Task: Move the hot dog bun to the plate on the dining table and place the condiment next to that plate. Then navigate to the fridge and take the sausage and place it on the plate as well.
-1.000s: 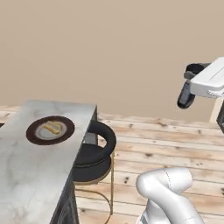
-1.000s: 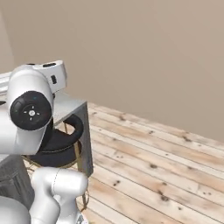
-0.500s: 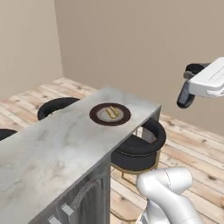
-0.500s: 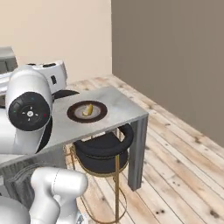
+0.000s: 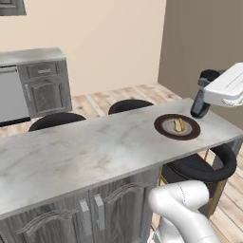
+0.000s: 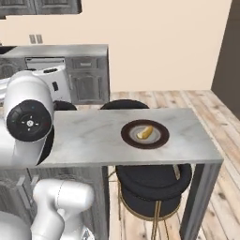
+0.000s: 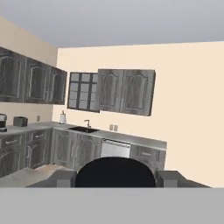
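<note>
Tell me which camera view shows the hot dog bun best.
The right base view: the hot dog bun lies unobstructed on the plate, seen along its length. In the left base view it appears smaller, near the hand.

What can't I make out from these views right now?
- Tool, left base view: small and dark, so open or shut is unclear.
- Dark rounded shape between the fingertips, hand view: too close and cut off below, so it can't be identified.
- Table, right base view: its left end is hidden behind the arm.
- Bun on the plate: too small for detail.
</note>
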Available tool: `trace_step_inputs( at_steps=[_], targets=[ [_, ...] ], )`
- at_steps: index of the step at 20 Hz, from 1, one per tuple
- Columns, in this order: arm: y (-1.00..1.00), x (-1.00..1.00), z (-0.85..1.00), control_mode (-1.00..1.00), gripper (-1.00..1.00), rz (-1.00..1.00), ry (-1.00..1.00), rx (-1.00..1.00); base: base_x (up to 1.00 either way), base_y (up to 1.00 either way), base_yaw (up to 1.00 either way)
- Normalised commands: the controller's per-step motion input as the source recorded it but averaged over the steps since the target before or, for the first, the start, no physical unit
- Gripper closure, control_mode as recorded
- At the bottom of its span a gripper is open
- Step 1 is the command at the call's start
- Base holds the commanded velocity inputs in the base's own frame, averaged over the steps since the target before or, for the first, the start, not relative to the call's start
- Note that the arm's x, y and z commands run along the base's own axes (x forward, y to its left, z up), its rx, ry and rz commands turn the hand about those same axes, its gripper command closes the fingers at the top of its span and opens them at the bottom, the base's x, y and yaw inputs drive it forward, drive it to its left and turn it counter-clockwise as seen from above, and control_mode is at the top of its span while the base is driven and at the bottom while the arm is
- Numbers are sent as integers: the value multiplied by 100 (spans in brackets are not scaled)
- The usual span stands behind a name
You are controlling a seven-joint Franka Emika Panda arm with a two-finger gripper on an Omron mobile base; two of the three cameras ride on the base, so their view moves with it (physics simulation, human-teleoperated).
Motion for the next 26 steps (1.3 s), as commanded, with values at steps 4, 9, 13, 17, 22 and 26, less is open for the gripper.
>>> trace_step_inputs(
  at_steps=[4,9,13,17,22,26],
  targets=[
    [0,0,0,100,100,0,0,0,96,-41,48],
    [0,0,0,100,100,0,0,0,94,-38,28],
    [-20,74,-32,-100,100,12,4,2,22,-7,4],
    [-18,99,-65,-100,100,18,12,0,0,0,0],
    [-6,70,-85,-100,100,22,4,0,0,0,0],
    [-3,54,-95,-100,100,24,1,0,0,0,0]
  ],
)
